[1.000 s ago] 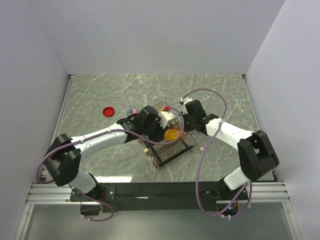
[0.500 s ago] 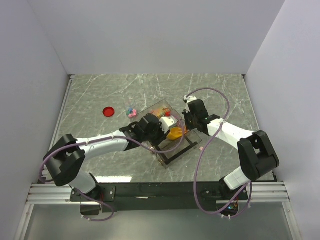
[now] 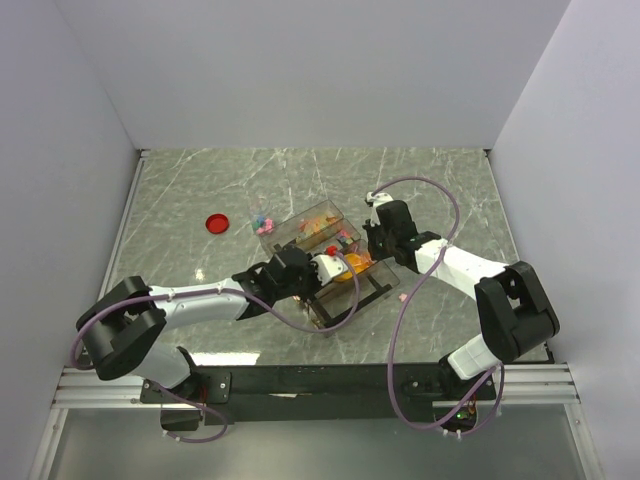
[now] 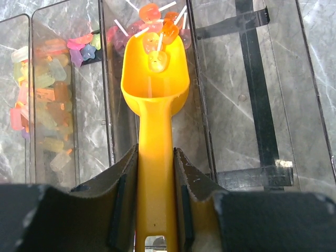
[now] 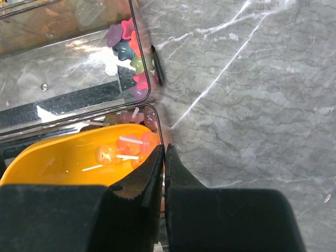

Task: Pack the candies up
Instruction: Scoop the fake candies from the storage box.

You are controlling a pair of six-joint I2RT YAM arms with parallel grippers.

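Observation:
A clear divided box (image 3: 300, 226) holds the candies (image 4: 43, 79) in its left compartments. More candies on white sticks (image 4: 156, 20) are piled at the far end of the middle compartment. My left gripper (image 4: 156, 152) is shut on the handle of a yellow scoop (image 4: 155, 79). The scoop's bowl lies inside that compartment with a candy (image 4: 157, 60) in it. My right gripper (image 5: 164, 149) is shut on the box's thin clear wall (image 5: 152, 94), right beside the scoop's bowl (image 5: 63, 163). In the top view the left gripper (image 3: 335, 268) and right gripper (image 3: 372, 245) are close but apart over the box.
A flat red lid (image 3: 216, 223) lies on the marble table at the left. A few loose candies (image 3: 262, 218) sit beside the box's far left corner, and a single pink one (image 3: 403, 296) lies near the right arm. The box's right compartment (image 4: 252, 94) shows black strips.
My left gripper has turned a little with the scoop, staying in about the same place. The right gripper has stayed on the box wall.

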